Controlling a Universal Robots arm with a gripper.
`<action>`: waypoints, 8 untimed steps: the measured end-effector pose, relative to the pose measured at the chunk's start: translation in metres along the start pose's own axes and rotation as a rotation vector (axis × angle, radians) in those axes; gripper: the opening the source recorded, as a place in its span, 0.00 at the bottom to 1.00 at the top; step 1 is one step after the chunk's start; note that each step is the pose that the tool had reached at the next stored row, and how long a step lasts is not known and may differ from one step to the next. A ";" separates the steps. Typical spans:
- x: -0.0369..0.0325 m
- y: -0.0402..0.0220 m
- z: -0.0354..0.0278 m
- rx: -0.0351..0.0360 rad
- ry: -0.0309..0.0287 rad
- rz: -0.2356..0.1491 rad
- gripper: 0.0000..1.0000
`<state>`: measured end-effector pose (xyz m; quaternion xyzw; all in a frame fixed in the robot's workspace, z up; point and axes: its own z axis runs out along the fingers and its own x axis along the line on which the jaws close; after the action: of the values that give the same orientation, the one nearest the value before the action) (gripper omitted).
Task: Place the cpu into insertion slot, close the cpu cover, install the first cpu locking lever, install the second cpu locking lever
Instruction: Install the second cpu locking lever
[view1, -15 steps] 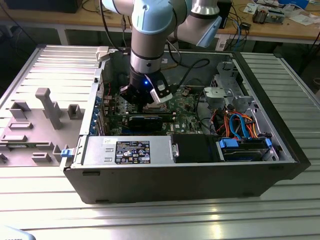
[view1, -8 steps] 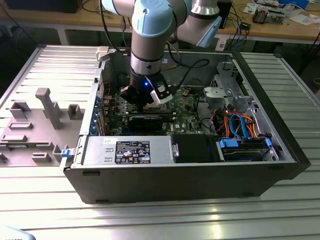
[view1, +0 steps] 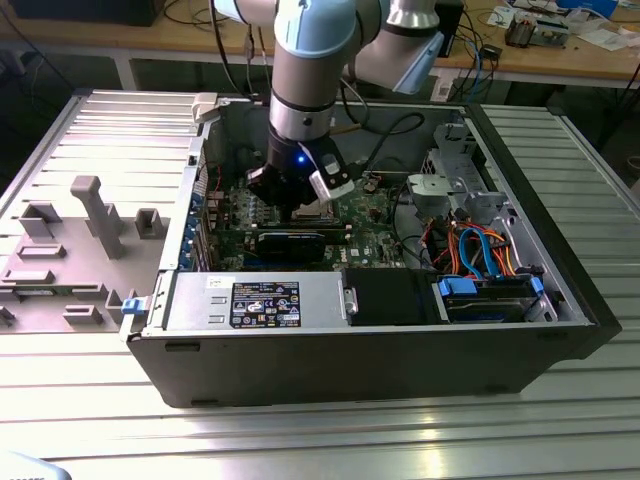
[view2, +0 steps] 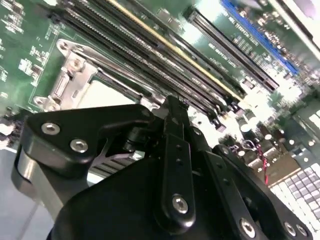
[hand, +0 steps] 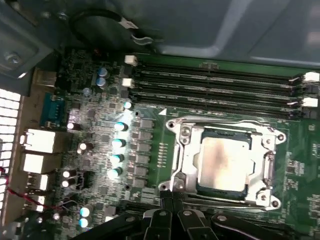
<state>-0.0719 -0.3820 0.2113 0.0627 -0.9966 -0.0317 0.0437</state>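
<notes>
I'm hovering my black gripper (hand: 172, 212) (finger state unclear) beside the dull silver-grey cpu (hand: 225, 160), which is sitting under the thin silver cover frame (hand: 187, 155), long memory slots (hand: 215, 85) crowding alongside.

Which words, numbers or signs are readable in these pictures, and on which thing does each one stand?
None can be read.
Black label on the grey metal box inside the computer case: print too small.
White markings on the green circuit board in both wrist views: too blurred.
The cpu top, framed by the cpu cover: no legible marking.
The gripper carries no text.
</notes>
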 end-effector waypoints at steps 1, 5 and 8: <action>-0.0049 0.0014 -0.0003 0.0019 0.0043 0.000 0.11; -0.0226 0.0092 -0.0013 0.0023 0.0148 0.001 0.11; -0.0316 0.0144 -0.0017 0.0019 0.0183 0.001 0.11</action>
<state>-0.0423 -0.3638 0.2113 0.0624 -0.9962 -0.0301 0.0528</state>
